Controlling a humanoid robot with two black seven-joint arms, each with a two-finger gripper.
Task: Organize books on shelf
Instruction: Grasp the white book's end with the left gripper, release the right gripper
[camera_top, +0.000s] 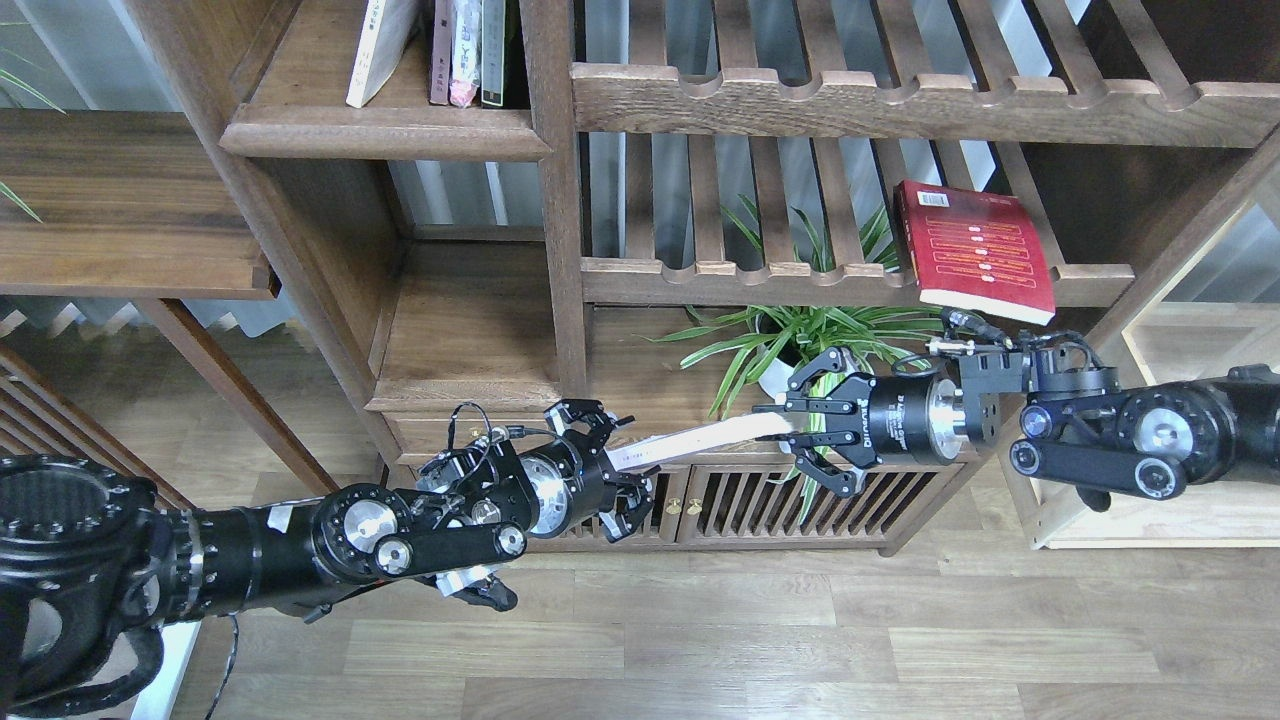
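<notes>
White book (700, 441), thin, seen edge-on, spans the gap between both grippers in front of the low slatted cabinet (760, 505). Head view: right gripper (800, 432) has its fingers closed on the book's right end, just below the potted plant (815, 345). Left gripper (612, 470) sits at the book's left end, fingers curled around that end; whether they actually press on it, cannot tell. Book tilts slightly, its right end higher than the left.

Red book (975, 250) with yellow text lines and a barcode lies flat on the slatted rack (740, 280) above and right of the plant, one corner overhanging the front rail, well apart from both grippers.

Dark solid shelf (385, 130) sits up and left of the plant; several books (465, 50) stand on it, one pale volume (375, 50) leaning.
</notes>
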